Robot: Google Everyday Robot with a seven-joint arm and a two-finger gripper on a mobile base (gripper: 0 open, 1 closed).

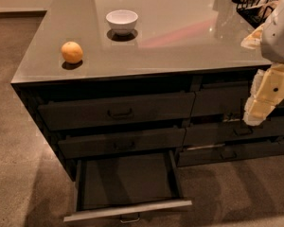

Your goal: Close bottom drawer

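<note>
The bottom drawer [128, 179] of the left stack is pulled far out toward me, its dark inside bare. Its slim front [128, 211] faces me near the lower edge, with a small handle [130, 218] at its middle. The two taller drawers above it, the top one [118, 110] and the middle one [123, 143], are pushed in. My gripper [255, 115], cream-coloured, hangs at the right edge of the view in front of the right stack of drawers, well to the right of and above the open drawer, touching nothing that I can see.
The grey countertop [180, 37] carries an orange [72, 52] at the front left, a white bowl [122, 21] behind it and a dark wire rack [255, 4] at the back right. The right stack [236, 131] stands beside the open drawer. Brown concrete floor surrounds the cabinet.
</note>
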